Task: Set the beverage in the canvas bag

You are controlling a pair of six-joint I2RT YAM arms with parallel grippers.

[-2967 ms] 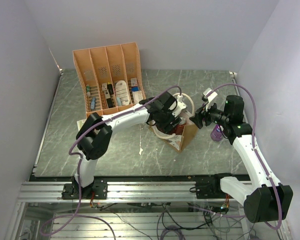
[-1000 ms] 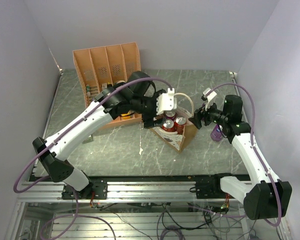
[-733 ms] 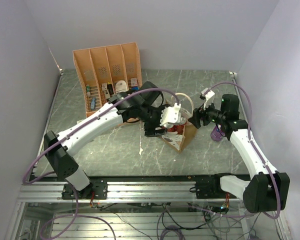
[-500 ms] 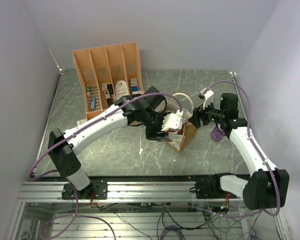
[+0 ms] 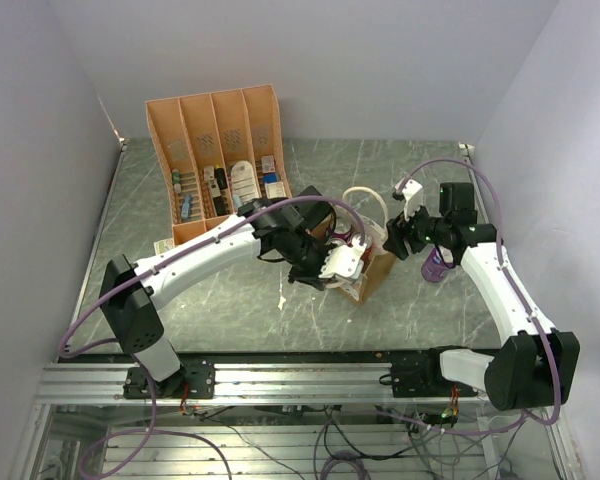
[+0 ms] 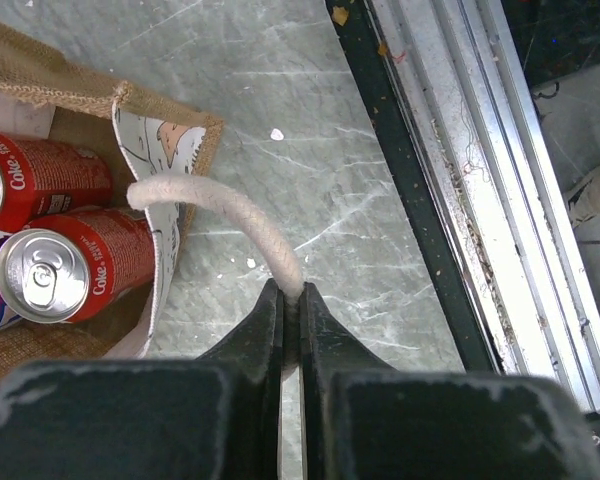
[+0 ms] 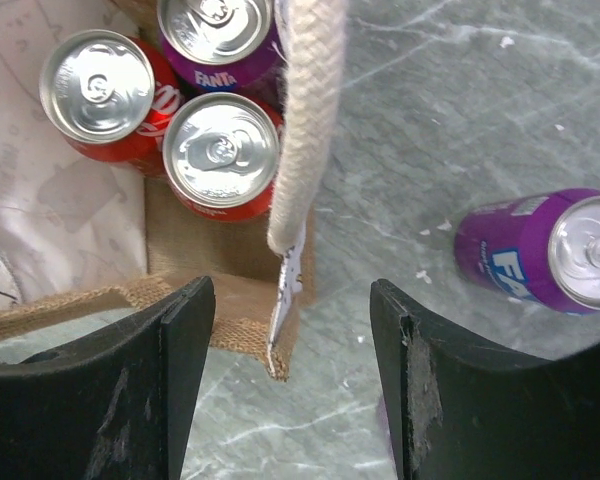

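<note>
A: Beverage cans, how many?
B: Four. Three stand inside the canvas bag [image 5: 377, 268]: two red Coke cans [image 7: 98, 92] and one purple Fanta can [image 7: 218, 30], packed side by side. The fourth, a loose purple can [image 7: 540, 250], sits on the table [image 5: 430, 170] outside the bag, at the bag's 3 o'clock, near it but apart.

A: Handles and grippers?
B: Two cream rope handles, two grippers. The left gripper [image 6: 291, 300], at the bag's 8 o'clock edge, has its fingers pressed together on the near handle [image 6: 220, 200]. The far handle [image 7: 305, 120] stands loose beyond the fingers of the right gripper [image 7: 290, 300]. Those fingers stand wide apart and hold nothing.

A: Anything else on the table?
B: One orange organiser tray [image 5: 215, 125] with four slots, at the bag's 10 o'clock, well apart. The slots hold small items, too small to identify.
</note>
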